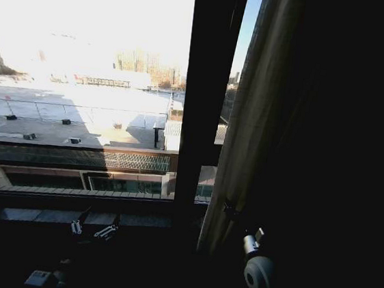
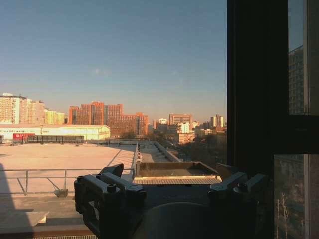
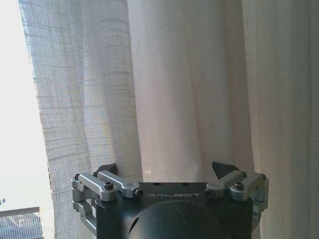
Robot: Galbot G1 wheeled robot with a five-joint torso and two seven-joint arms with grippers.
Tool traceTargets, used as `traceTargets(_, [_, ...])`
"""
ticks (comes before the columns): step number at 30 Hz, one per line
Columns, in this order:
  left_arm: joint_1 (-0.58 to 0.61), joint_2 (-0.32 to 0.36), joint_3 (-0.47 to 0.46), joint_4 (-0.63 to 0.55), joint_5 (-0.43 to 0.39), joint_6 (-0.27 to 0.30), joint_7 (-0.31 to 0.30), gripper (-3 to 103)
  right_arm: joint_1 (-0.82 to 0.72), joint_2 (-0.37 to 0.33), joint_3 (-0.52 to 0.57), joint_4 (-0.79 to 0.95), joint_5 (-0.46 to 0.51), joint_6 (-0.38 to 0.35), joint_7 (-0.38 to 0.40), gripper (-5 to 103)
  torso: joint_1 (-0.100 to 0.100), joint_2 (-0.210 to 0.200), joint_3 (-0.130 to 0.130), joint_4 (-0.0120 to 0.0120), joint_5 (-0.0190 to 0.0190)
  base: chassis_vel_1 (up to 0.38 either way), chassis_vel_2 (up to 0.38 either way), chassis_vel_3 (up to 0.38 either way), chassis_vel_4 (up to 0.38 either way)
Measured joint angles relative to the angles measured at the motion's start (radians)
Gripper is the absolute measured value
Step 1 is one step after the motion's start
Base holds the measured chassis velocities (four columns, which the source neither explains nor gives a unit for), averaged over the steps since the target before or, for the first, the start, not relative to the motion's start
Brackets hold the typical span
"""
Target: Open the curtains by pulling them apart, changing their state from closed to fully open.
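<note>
Curtains [image 3: 189, 89] just beyond right gripper [image 3: 167, 172]

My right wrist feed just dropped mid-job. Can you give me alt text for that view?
The right gripper faces the sheer white curtain with its fingers spread open and nothing between them. The pleated fabric hangs straight down just beyond the fingertips, and its free edge stands against bright window light at one side.
</note>
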Motion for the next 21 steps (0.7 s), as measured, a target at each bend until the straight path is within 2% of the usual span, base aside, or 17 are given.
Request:
traceTargets(8, [-0.005,-0.009,0.002,0.012,0.007,0.023,-0.001,100,0.199,0.019,-0.054,-0.166,-0.032,0.013,0.002,100,0.0,0.0,0.0,0.0001,0.0,0.0,0.0,0.0,0.0])
traceTargets(14, [-0.019,-0.001,0.007,0.02,0.011,0.043,-0.002,100,0.27,0.03,-0.068,-0.23,-0.039,0.026,0.002,103,0.0,0.0,0.0,0.0001,-0.0001,0.0,0.0,0.0,0.0])
traceTargets(17, [-0.037,0.009,0.01,0.031,0.011,0.058,-0.004,100,0.292,0.034,-0.071,-0.263,-0.045,0.033,0.002,90,0.0,0.0,0.0,0.0,-0.0001,0.0,0.0,0.0,0.0])
traceTargets(20, [-0.046,0.014,0.009,0.039,0.011,0.061,-0.004,100,0.299,0.036,-0.071,-0.278,-0.053,0.039,0.002,84,0.0,0.0,0.0,-0.0001,-0.0001,0.0,0.0,0.0,0.0])
traceTargets(21, [-0.048,0.015,0.008,0.043,0.01,0.062,-0.004,100,0.302,0.036,-0.071,-0.287,-0.06,0.043,0.002,73,0.0,0.0,0.0,-0.0001,-0.0001,0.0,0.0,0.0,0.0])
